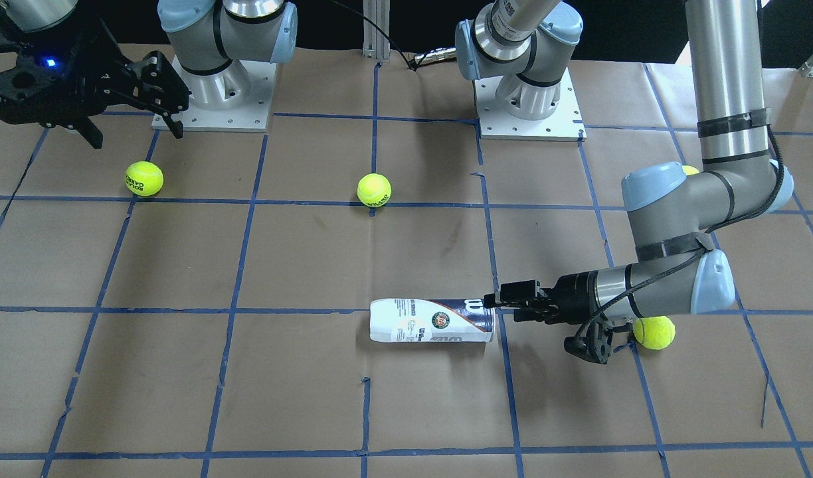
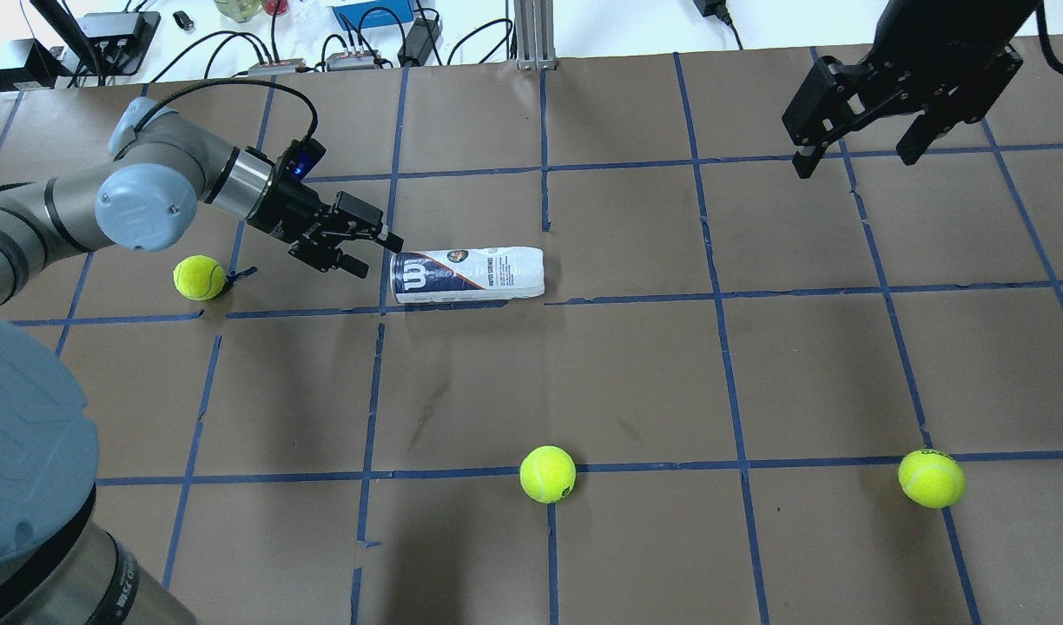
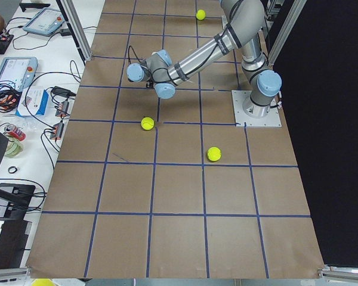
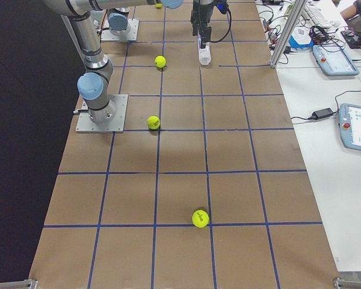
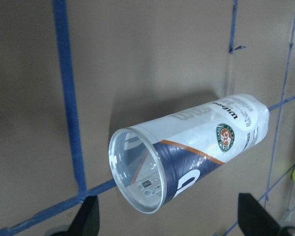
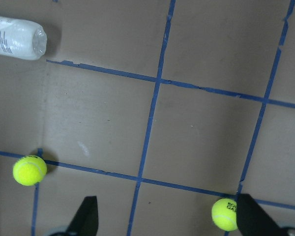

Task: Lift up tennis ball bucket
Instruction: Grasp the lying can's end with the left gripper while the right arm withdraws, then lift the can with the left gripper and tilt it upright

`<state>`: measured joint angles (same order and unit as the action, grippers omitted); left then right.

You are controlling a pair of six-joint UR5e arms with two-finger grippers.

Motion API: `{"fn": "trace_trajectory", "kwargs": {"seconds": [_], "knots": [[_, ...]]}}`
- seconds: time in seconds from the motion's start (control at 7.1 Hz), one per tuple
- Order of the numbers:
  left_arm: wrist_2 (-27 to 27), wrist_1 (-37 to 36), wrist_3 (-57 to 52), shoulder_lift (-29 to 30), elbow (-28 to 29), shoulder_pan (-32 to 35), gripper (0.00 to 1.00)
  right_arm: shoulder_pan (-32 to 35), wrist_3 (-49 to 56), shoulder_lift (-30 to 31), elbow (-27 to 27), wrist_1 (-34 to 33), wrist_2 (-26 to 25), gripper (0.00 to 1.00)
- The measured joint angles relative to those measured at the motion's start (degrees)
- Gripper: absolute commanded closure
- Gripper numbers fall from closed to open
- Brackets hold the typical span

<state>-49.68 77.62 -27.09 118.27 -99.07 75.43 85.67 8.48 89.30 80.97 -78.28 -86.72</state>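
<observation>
1. Lying on its side on the table (image 2: 636, 373), the tennis ball bucket (image 2: 468, 275) turned its open mouth to the left gripper (image 2: 372, 255).
2. Left gripper's jaws stood apart, empty, just beside the rim.
3. Right gripper (image 2: 855, 156) hung well apart, jaws wide.

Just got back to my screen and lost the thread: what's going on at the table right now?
The left gripper, jaws open, is lined up at the open end of the tennis ball bucket, which lies on its side on the table, not yet gripped or lifted. The right gripper hangs open, high and away. Loose tennis balls lie scattered around.
</observation>
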Motion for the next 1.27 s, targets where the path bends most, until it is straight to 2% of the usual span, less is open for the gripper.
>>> {"fn": "trace_trajectory", "kwargs": {"seconds": [0.14, 0.42, 0.7, 0.99, 1.27], "knots": [[1.14, -2.27, -0.08, 0.72, -1.69, 0.01, 0.08, 0.01, -4.2, -0.14, 0.13, -0.04, 0.19, 0.0], [3.58, -4.68, 0.11, 1.89, -2.38, 0.32, 0.64, 0.32, -7.37, 0.03, 1.16, -0.69, 0.25, 0.0], [5.17, -4.78, 0.66, 1.39, -2.58, 0.91, 0.99, 0.82, -8.33, 0.64, 2.28, -1.08, -0.27, 0.0], [6.79, -4.51, 1.71, -0.13, -2.57, 2.03, 1.0, 0.95, -8.39, 0.59, 2.56, -1.22, -0.37, 0.0], [8.74, -4.2, 6.94, -5.53, -2.22, 3.48, 1.0, 0.97, -8.4, 0.72, 3.13, -1.28, -0.43, 0.0]]}}
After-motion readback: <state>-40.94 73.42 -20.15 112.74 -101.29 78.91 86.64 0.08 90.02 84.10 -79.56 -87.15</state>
